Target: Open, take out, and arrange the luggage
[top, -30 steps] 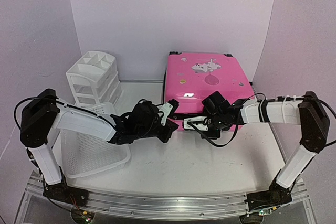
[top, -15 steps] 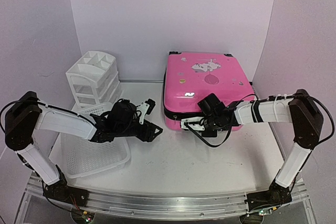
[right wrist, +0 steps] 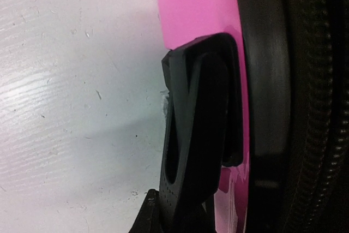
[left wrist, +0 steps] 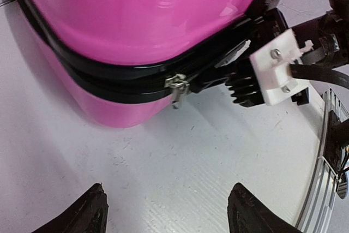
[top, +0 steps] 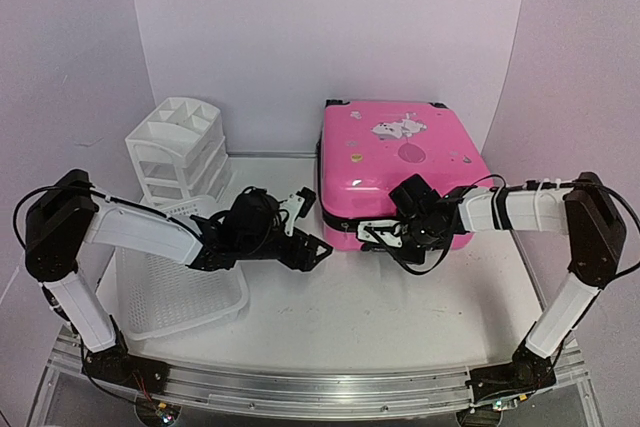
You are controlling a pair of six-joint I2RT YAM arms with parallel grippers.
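while the left gripper (top: 310, 227) hangs open low over the table (top: 330, 317), its two fingers (left wrist: 90, 214) spread wide with nothing between them, the basket (top: 150, 297) lies behind it and to its left, rim close under the arm. the organizer (top: 175, 147) stands beyond the basket. ahead of the fingertips a strip of bare table runs to the luggage (top: 400, 162), which lies flat with its lid down. its rounded near-left corner is just ahead of the gripper and apart from it. a zipper pull (left wrist: 175, 87) hangs from the black trim (left wrist: 109, 83) at that corner. just right of the pull, the right gripper (top: 368, 235) grips the black carry handle on the luggage's front side. on the near side of both grippers, bare table reaches to the front edge.
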